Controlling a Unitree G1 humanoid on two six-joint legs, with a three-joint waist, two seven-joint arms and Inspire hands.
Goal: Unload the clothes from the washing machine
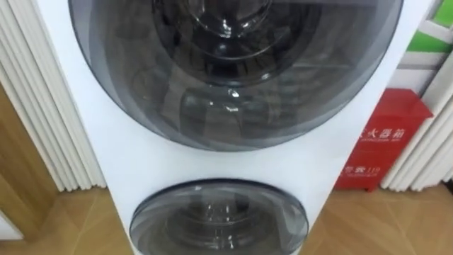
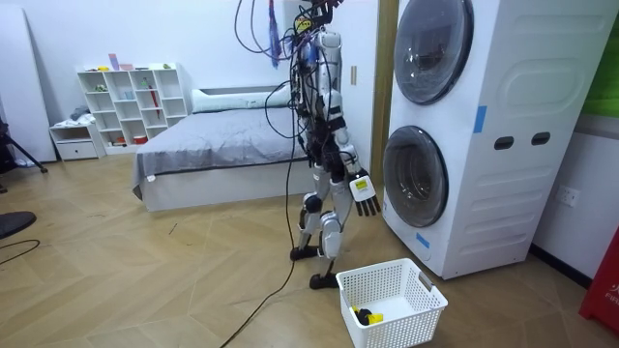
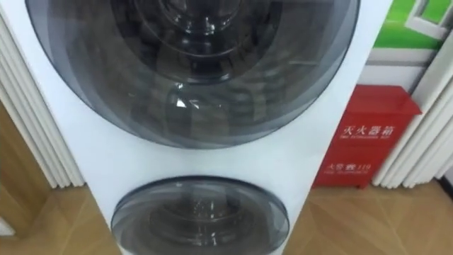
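Note:
A white stacked washing machine [image 2: 484, 126] stands right in front of me. Its upper round door [image 1: 233, 71] and lower round door [image 1: 219, 216] are both closed. The glass is dark and I cannot make out clothes behind it. In the room view I stand facing the machine, about a step away from the lower door [image 2: 418, 177]. My right hand [image 2: 363, 188] hangs at hip height with straight fingers and holds nothing.
A white laundry basket [image 2: 387, 271] sits on the wooden floor by my feet, with a small yellow and dark item inside. A red box [image 1: 379, 142] stands to the machine's right and white ribbed panels [image 1: 49, 120] to its left. A bed [image 2: 213, 145] lies behind me.

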